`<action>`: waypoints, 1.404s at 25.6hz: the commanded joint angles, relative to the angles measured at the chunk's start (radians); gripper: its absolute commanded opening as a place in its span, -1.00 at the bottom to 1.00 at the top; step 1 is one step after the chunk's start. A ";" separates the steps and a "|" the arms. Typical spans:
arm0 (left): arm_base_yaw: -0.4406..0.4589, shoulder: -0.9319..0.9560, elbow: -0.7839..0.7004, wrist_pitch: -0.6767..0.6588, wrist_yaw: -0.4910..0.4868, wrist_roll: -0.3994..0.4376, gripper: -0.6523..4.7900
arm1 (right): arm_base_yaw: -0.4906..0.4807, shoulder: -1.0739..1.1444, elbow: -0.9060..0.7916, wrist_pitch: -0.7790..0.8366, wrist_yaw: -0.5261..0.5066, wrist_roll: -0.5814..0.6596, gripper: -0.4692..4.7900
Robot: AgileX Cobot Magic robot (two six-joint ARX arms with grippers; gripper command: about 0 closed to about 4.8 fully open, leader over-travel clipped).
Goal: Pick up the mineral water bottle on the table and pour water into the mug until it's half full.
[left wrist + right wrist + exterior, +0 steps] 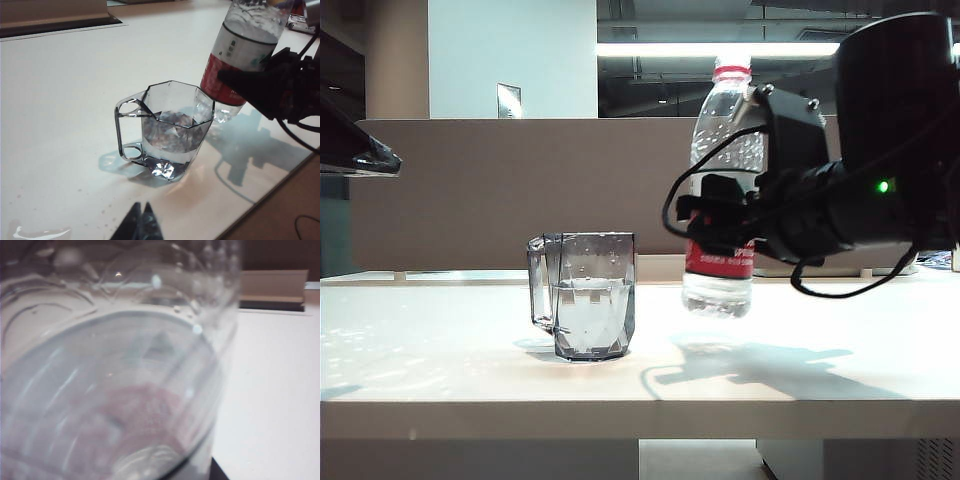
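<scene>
Nearest to the exterior camera is the right gripper (725, 222), whose black arm fills the right side of that view. Its fingers are clamped on the bottle (722, 190) at the red label, and the bottle stands almost upright, long axis nearly vertical, with the red neck ring on top and the base hanging just above the table (440, 370). The mug (588, 295) stands on the table to the left of the bottle, near it but apart, handle turned away from the bottle, and water (590, 315) already fills it to about the middle. In the right wrist view mostly the clear wall of the bottle (115, 370) is seen, very close and blurred. The left gripper (139, 222) shows only its dark tips, pressed together, hovering well to the left of the mug (170, 130) and holding nothing. I judge that pouring is finished or close to it; what matters next is that the bottle hangs clear of the mug, so it can go straight down to the table.
</scene>
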 commanded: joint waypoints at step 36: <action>-0.001 -0.002 0.003 0.006 0.000 -0.003 -0.78 | 0.062 -0.036 -0.212 0.172 0.023 -0.004 0.70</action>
